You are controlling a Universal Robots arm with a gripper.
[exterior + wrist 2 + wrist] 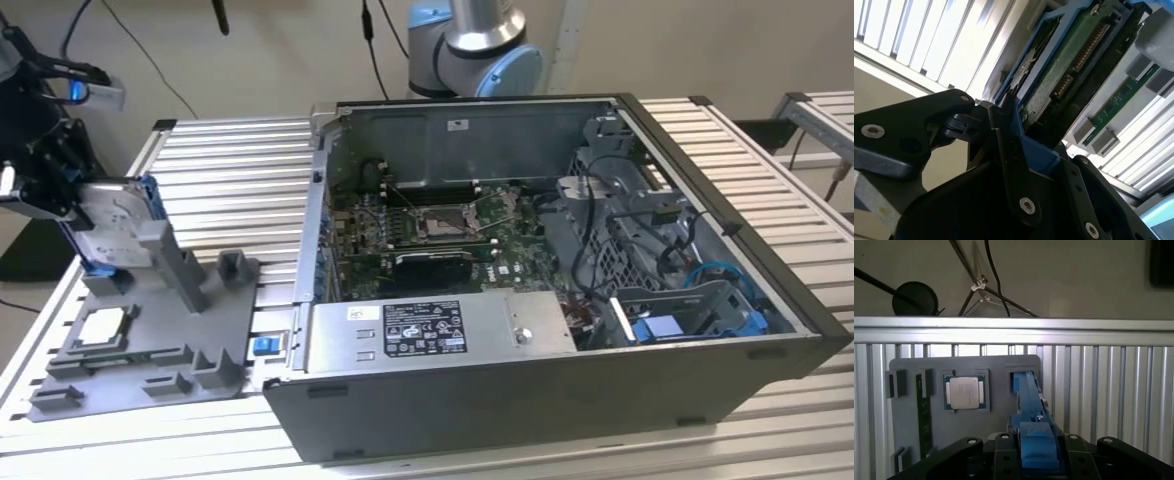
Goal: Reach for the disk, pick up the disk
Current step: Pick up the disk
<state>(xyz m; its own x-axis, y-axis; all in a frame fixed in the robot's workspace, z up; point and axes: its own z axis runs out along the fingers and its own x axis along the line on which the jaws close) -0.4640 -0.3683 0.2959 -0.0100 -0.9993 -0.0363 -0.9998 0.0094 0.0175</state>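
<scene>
— How is the scene lit?
— In the exterior view, even light is cast from above. Faint shadows are thrown inside the computer case (507, 410), and a pale sheen is caught on the disk (114, 225).
— Is glare seen?
— In the second wrist view, the table slats (919, 35) are washed out white and the near foreground is left dark.

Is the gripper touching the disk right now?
Touching. In the second wrist view, the fingers of the gripper press against the blue frame of the disk, with no gap between them.

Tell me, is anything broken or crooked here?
Nothing looks broken or spilled. The disk stands on edge at the grey holder, gripped by the pincer. The computer case lies open, which seems meant.
</scene>
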